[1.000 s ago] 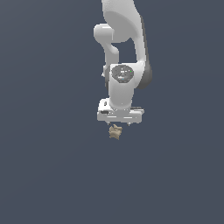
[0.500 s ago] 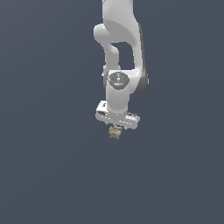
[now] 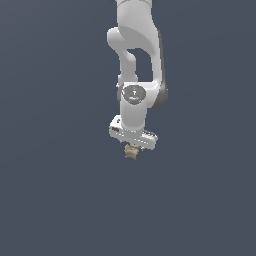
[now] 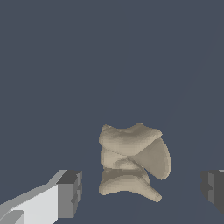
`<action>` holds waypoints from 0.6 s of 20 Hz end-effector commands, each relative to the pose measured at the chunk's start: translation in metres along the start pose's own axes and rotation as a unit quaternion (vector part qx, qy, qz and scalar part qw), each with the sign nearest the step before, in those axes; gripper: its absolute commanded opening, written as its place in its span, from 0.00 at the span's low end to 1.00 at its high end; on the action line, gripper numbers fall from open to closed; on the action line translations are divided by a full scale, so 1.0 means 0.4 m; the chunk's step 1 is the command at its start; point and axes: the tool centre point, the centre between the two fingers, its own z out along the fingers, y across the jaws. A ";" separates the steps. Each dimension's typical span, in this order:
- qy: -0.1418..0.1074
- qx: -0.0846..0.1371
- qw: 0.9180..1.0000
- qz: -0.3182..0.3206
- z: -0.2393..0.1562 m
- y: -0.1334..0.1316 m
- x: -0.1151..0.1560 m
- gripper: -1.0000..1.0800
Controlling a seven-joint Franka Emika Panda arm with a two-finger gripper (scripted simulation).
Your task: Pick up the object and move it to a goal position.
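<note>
Two grey fingertips (image 4: 70, 194) stand wide apart in the wrist view, with clear gaps on both sides of the object (image 4: 131, 164), so the gripper (image 4: 142, 192) is open and touches nothing. That view shows the tan chunk's stacked, lumpy lobes sitting between the fingers. From the exterior view the gripper (image 3: 132, 148) hides its fingers; the object (image 3: 131, 152) is only a small beige lump just under the white arm (image 3: 136, 60), over plain dark grey floor (image 3: 50, 200).

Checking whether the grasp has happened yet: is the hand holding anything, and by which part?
Nothing is held. In the wrist view the hand is open, its fingers standing apart from the tan chunk between them.
</note>
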 end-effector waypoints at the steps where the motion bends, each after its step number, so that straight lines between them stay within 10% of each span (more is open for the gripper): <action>1: 0.000 0.000 1.000 0.000 0.003 0.000 0.000 0.96; 12: 0.000 0.000 1.000 0.003 0.115 0.002 -0.002 0.96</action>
